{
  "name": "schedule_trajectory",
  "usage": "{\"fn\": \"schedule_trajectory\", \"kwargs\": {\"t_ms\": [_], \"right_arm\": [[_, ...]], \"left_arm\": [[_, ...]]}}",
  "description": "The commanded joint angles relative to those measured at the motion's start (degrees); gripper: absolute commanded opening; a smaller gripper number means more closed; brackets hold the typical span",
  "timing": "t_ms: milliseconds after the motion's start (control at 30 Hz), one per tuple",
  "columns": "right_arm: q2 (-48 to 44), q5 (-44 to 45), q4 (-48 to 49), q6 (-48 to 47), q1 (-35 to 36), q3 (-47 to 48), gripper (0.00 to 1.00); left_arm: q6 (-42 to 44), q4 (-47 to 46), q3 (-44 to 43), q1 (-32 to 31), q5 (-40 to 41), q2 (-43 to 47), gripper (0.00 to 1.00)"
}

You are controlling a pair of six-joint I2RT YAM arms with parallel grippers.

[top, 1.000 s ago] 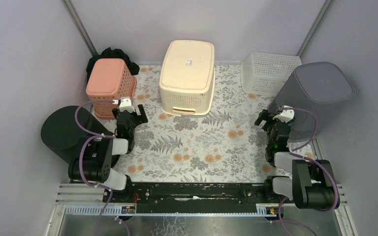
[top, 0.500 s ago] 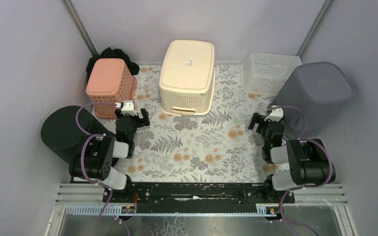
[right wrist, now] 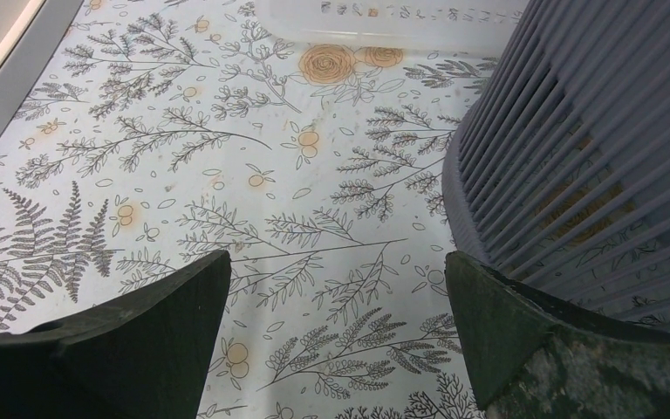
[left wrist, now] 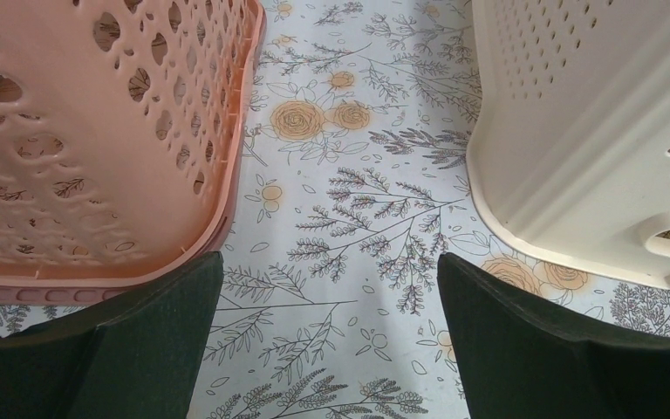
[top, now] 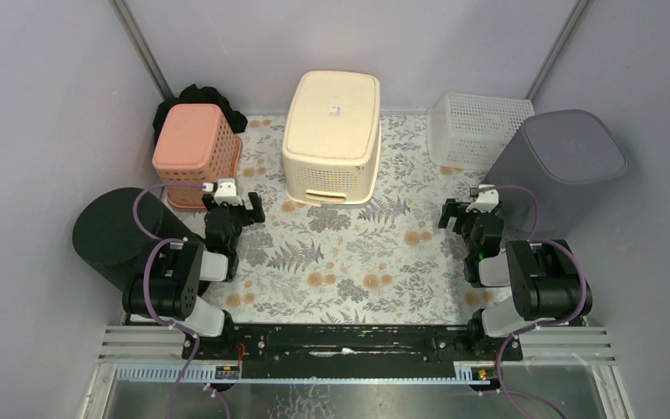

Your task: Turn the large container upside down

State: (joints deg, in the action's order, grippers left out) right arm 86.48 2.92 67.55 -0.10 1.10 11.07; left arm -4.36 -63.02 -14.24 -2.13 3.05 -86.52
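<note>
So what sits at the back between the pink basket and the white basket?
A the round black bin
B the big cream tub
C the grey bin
B: seen from above, the big cream tub stands at the back, with the pink basket on its left and the white basket on its right.

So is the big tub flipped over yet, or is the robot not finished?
It looks done: the large cream plastic basket stands rim-down on the flowered table, flat base up. Nothing is in hand: the left gripper and the right gripper are both open, empty and apart from the basket. Nothing seems left to do.
</note>
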Motion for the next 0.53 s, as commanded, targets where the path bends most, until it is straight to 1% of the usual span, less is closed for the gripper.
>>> {"fn": "schedule_trajectory", "kwargs": {"t_ms": [0,500], "right_arm": [[0.12,1.72,2.24,0.10,-0.16,1.41,0.99],[0.27,1.69,2.85,-0.12,-0.14,1.14,0.99]], "left_arm": [[0.25,-4.89,0.49,0.47,1.96,-0.35,1.00],[0.24,-4.91,0.56,0.54,1.88,-0.39,1.00]]}}
